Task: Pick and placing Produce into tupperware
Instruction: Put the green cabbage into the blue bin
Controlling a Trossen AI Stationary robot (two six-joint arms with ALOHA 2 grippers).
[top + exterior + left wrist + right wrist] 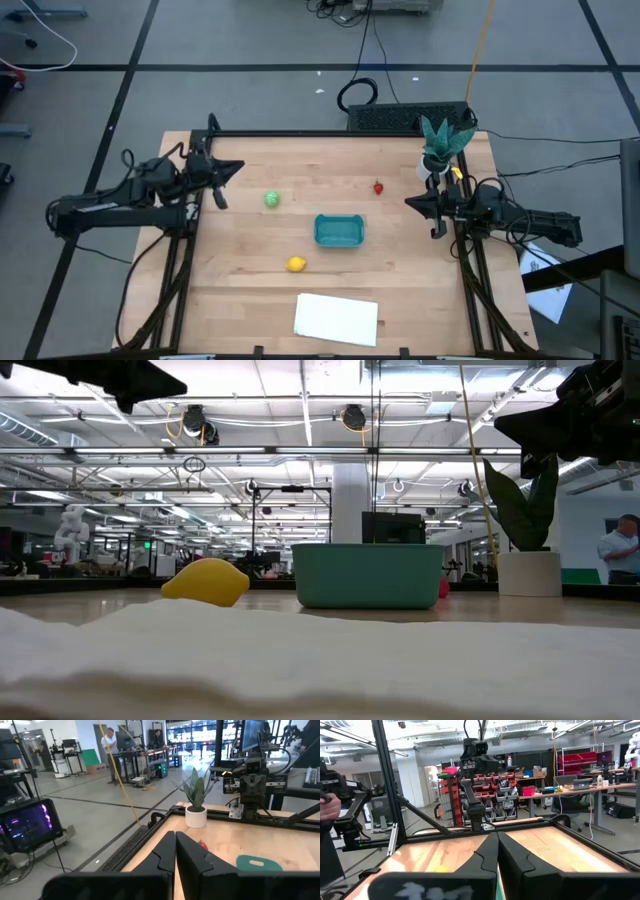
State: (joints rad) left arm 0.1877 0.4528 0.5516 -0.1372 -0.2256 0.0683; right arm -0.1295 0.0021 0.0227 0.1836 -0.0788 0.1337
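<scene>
On the wooden table lie a light-green ball (271, 200), a red strawberry-like piece (378, 187) and a yellow lemon-like piece (295, 265) (205, 581). The teal tupperware (339, 231) (368, 575) stands between them, near the table's middle. My left gripper (234, 168) (175, 851) hangs shut above the table's left edge, level, touching nothing. My right gripper (411, 202) (497, 851) is shut above the right edge, also holding nothing.
A flat white sheet (336, 318) lies at the table's near edge. A potted plant (440, 150) stands at the far right corner, close to my right arm. A black frame runs along the table's edges. Bare wood lies around the tupperware.
</scene>
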